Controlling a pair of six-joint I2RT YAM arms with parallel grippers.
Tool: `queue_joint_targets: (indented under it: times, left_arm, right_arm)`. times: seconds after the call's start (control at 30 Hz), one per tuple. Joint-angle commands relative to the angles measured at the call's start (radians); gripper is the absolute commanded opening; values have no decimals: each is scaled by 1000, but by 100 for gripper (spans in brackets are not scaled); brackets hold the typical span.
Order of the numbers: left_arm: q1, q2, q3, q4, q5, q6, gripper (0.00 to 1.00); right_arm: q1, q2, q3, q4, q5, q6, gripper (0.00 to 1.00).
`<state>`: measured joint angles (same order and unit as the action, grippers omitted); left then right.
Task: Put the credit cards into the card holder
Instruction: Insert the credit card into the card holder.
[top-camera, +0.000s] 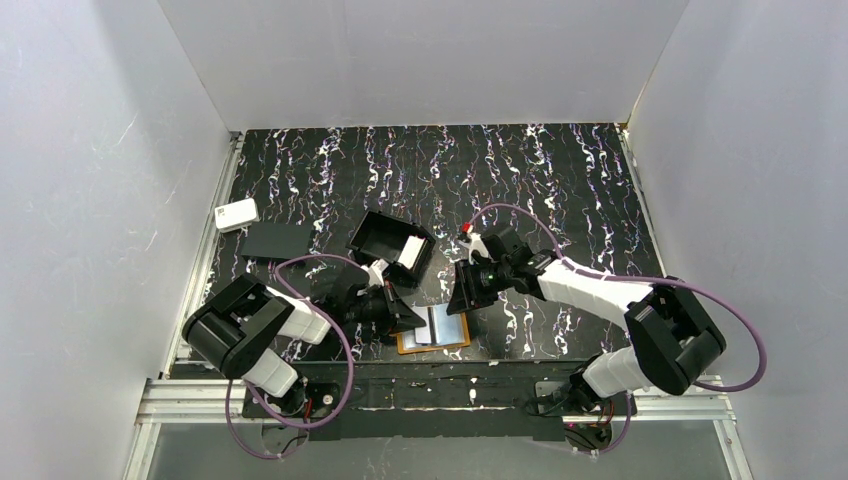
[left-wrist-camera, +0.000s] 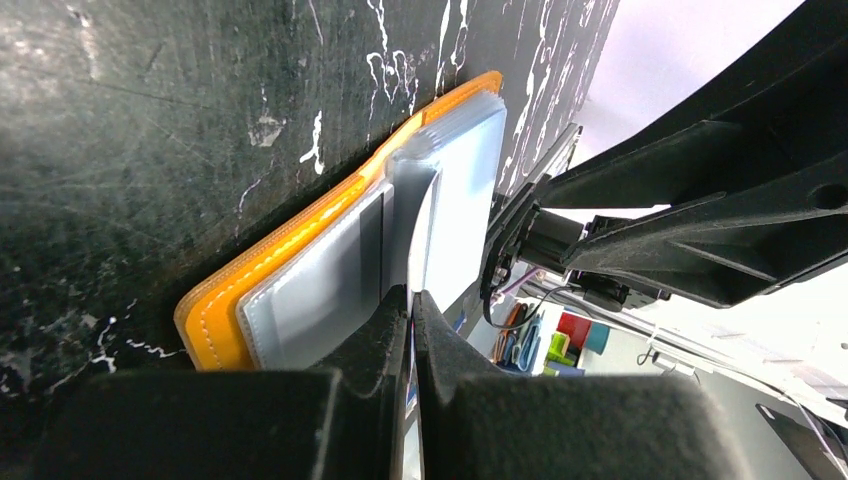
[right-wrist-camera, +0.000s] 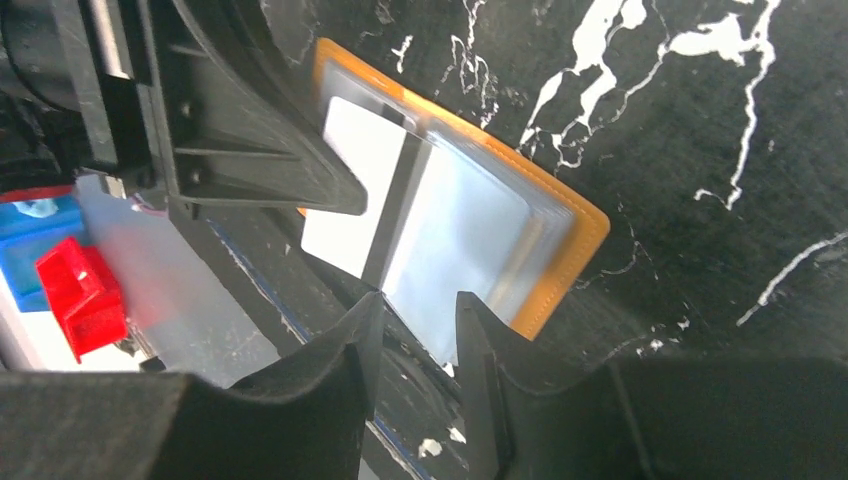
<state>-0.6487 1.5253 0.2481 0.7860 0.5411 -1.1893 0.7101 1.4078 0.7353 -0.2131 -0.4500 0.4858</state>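
Note:
The orange card holder (top-camera: 447, 343) lies open near the table's front edge, pale see-through pockets up. It also shows in the left wrist view (left-wrist-camera: 225, 290) and the right wrist view (right-wrist-camera: 560, 260). My left gripper (top-camera: 408, 318) (left-wrist-camera: 412, 300) is shut on a thin credit card (left-wrist-camera: 411, 345), seen edge-on at the holder's middle fold. A white card (right-wrist-camera: 350, 190) shows in the holder's left half. My right gripper (top-camera: 462, 298) (right-wrist-camera: 418, 305) is open and empty, just over the holder's right side. More white cards (top-camera: 410, 252) lie in the black box tray (top-camera: 375, 236).
A flat black rectangle (top-camera: 275, 241) and a white rounded box (top-camera: 236, 214) lie at the left. The metal rail (top-camera: 430, 390) runs just beyond the holder's near side. The two grippers are close together over the holder.

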Motion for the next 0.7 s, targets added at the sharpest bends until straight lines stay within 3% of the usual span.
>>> queue_joint_targets:
  times: [0.0,0.13,0.27,0.43,0.67]
  left_arm:
    - [1,31,10,-72,-4,40,1]
    - [2,6,-15,-75,-31,20,12]
    - [2,-44,-38,-102,-58,5,30]
    - [-11,-81,-52,-113,-80,-15,46]
    - [-35,-115,-23,-244,-118,-24,53]
  right_arm:
    - [10,-5,-37,99,-47,76,40]
    - [20,22,-65,144,-55,84,36]
    - [39,58,-77,167,-46,87,31]
    - [47,93,-84,175,-17,76,28]
    - [52,118,-96,190,-11,72,24]
